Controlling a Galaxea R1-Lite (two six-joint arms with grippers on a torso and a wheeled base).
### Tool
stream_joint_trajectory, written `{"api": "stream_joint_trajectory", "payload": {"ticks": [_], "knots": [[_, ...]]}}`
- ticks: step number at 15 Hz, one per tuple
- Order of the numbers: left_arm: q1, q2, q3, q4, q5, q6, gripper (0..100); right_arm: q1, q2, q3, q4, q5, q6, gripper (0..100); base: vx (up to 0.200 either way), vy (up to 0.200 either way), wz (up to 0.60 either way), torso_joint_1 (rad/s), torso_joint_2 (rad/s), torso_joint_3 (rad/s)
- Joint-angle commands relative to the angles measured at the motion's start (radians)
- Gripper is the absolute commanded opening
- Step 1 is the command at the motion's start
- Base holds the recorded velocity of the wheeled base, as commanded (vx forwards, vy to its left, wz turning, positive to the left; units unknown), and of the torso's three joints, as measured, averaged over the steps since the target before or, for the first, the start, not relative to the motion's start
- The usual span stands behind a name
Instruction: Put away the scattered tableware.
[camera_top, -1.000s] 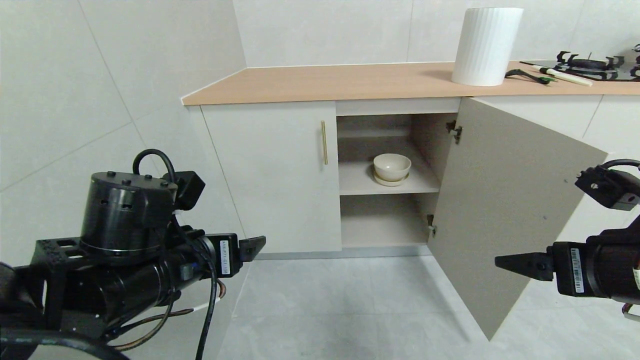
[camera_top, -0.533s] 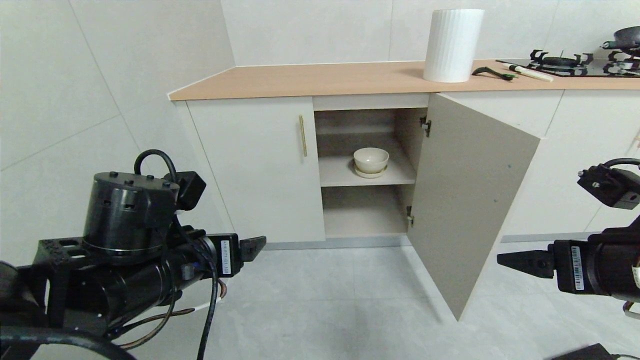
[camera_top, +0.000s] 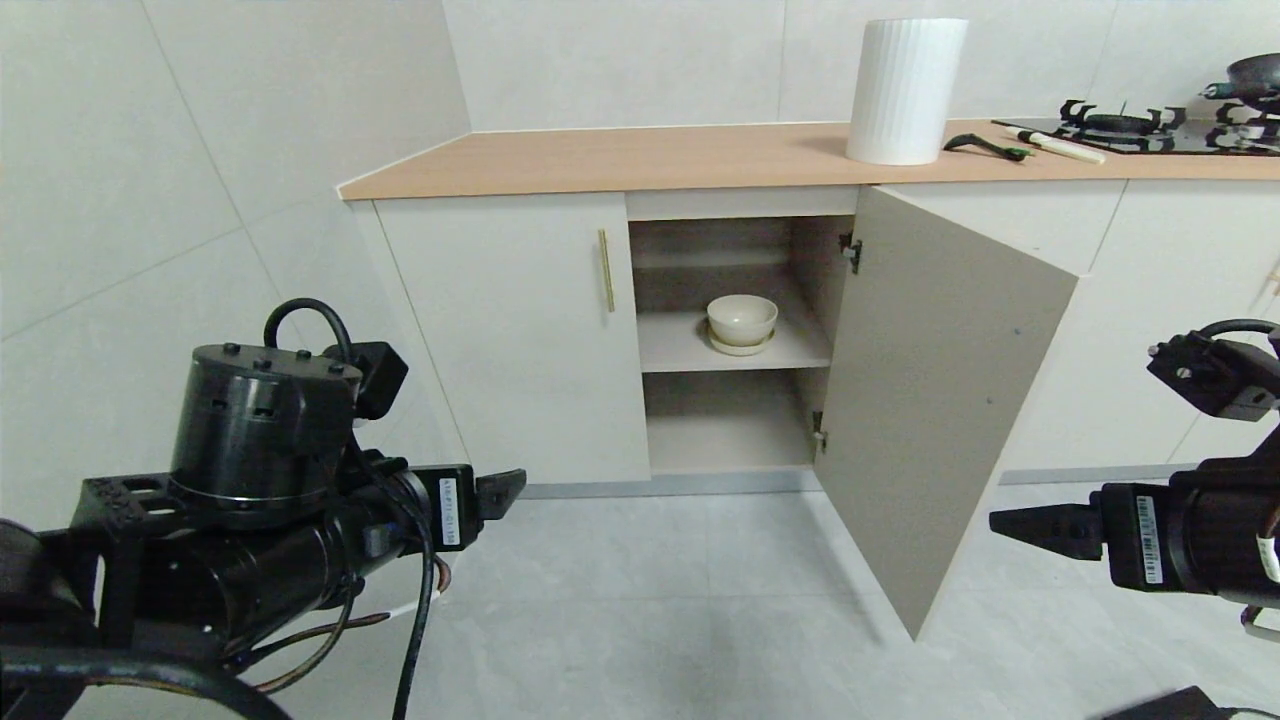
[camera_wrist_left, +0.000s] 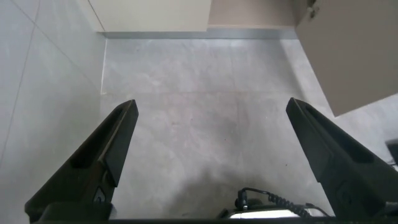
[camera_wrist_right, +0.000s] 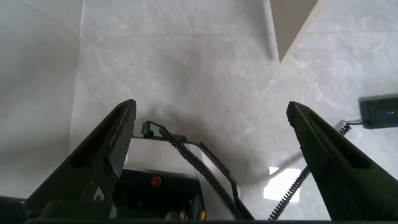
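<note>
Cream bowl (camera_top: 742, 319) on cabinet shelf (camera_top: 682, 350)

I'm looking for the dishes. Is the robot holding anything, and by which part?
Nothing is held. The left gripper and the right gripper are both open and empty; the bowl sits inside the cabinet.

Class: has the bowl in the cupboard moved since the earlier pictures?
No. The bowl keeps its spot on the upper shelf; only the camera shifted.

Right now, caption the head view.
Bowl on saucer on the cabinet shelf, door open; left tool and right tool hang outside.
</note>
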Motion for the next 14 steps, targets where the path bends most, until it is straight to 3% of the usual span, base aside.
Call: {"api": "stream_joint_trajectory", "payload": {"ticks": [1,5,14], "knots": [[0.000,0.004,0.001,0.001,0.001,0.000,100,0.000,0.004,0.000,0.000,0.000,0.000,100,0.200,0.000,0.00,-0.002,0.01,-0.002],[0.000,0.010,0.001,0.001,0.001,0.000,100,0.000,0.004,0.000,0.000,0.000,0.000,100,0.200,0.000,0.00,0.005,0.00,0.004],[0.002,0.021,-0.002,-0.002,0.008,0.000,100,-0.001,0.004,0.000,0.000,0.000,0.000,100,0.000,0.000,0.00,0.000,0.00,0.000]]}}
